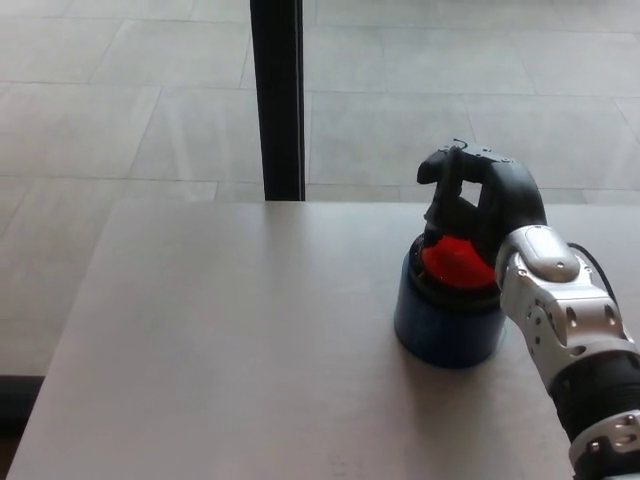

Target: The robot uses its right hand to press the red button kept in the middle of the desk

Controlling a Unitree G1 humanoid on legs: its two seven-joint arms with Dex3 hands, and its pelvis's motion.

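The round red dome-shaped button (455, 262) sits on top of a dark blue cylindrical base (447, 325), ringed by a black collar. The base stands on the pale grey matte desk (240, 340), right of the desk's middle and closer to its far edge than to the near one.

The robot's black right hand (480, 205) is directly on the button. It comes in from the lower right on a silver and black forearm (570, 340), which crosses in front of the base's right side and hides part of it. The hand arches over the red dome, its thick fingers (447, 180) curled forward and down toward the far side of the button, with a small gap of light showing between them. The underside of the hand rests against the right and rear part of the red top; the left front of the dome stays visible. The fingers are bent and close together, gripping nothing, simply bearing down on the button.

The left hand is outside the picture.

Beyond the desk's far edge lies a floor of large light grey tiles (120, 110). 1 black vertical post (277, 100) rises from behind the desk, left of the button.
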